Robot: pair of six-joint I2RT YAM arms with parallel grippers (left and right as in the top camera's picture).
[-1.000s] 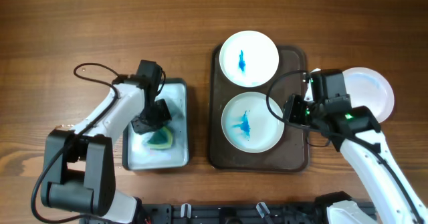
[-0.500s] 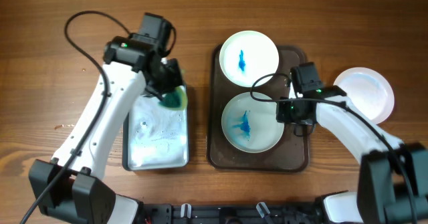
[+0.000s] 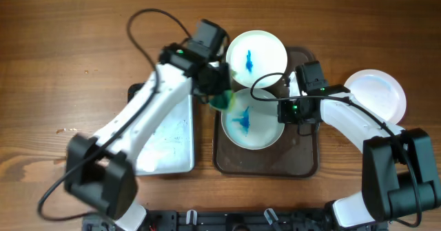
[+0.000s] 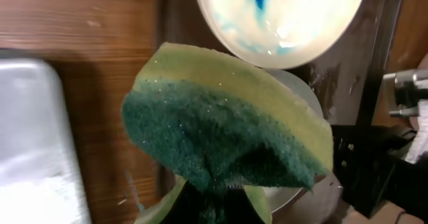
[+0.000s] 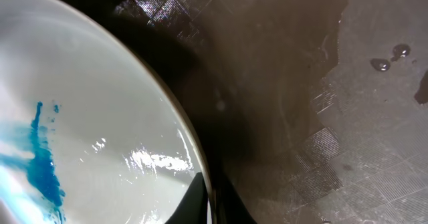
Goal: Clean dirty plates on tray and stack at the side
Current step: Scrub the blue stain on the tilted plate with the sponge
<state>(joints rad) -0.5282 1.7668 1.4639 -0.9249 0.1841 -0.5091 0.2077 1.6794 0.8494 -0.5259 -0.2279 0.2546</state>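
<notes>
Two white plates smeared with blue sit on the brown tray (image 3: 303, 158): the far plate (image 3: 255, 57) and the near plate (image 3: 251, 124). My left gripper (image 3: 219, 96) is shut on a green and yellow sponge (image 4: 227, 130), which hangs over the near plate's left rim, just below the far plate (image 4: 281, 17). At the near plate's right edge, my right gripper (image 3: 284, 112) is shut on the rim. In the right wrist view its fingertips (image 5: 210, 207) pinch that rim, with the blue smear on the plate (image 5: 87, 117) to the left.
A clean white plate (image 3: 377, 96) lies on the wooden table right of the tray. A metal pan (image 3: 165, 141) with soapy water stands left of the tray. Water drops dot the tray's floor (image 5: 321, 83).
My left arm has carried the sponge from the metal pan rightwards to the tray's left side. My right gripper has closed on the near plate's right rim.
</notes>
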